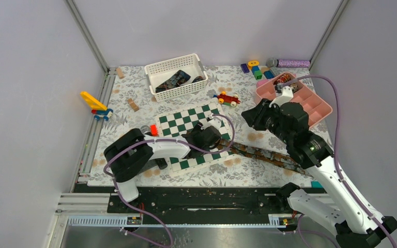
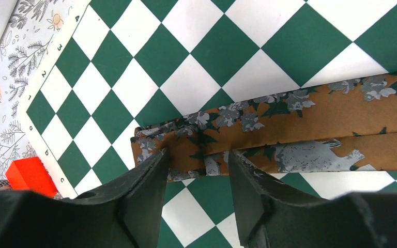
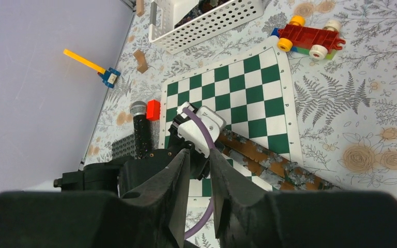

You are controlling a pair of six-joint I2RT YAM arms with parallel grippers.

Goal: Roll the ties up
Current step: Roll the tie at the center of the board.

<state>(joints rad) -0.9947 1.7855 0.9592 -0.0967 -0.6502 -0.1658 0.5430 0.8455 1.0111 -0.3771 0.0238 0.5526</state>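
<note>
Lying across chessboard (image 1: pixel 183 121), floral cloth (image 1: pixel 134 88): tie (image 1: pixel 261 152).

Tie one (image 2: pixel 289 119): rust-brown fabric with grey flowers and dark green leaves. It's flat, not rolled, and doubled over into two strips lying side by side. The folded end sits on the chessboard (image 1: pixel 186 121) near its middle, just in front of my left claw (image 2: pixel 196 155). The rest runs diagonally off the board, right across the worktop (image 1: pixel 134 88).

Dark ties (image 1: pixel 174 80): blue-black patterned fabric lying loose and crumpled in the white basket (image 1: pixel 171 64) at the far side. Can't tell how many.

Coiled tie (image 1: pixel 284 79): small tight rust-speckled roll in the far-left compartment of the pink tray (image 1: pixel 315 106), partly hidden.
</note>
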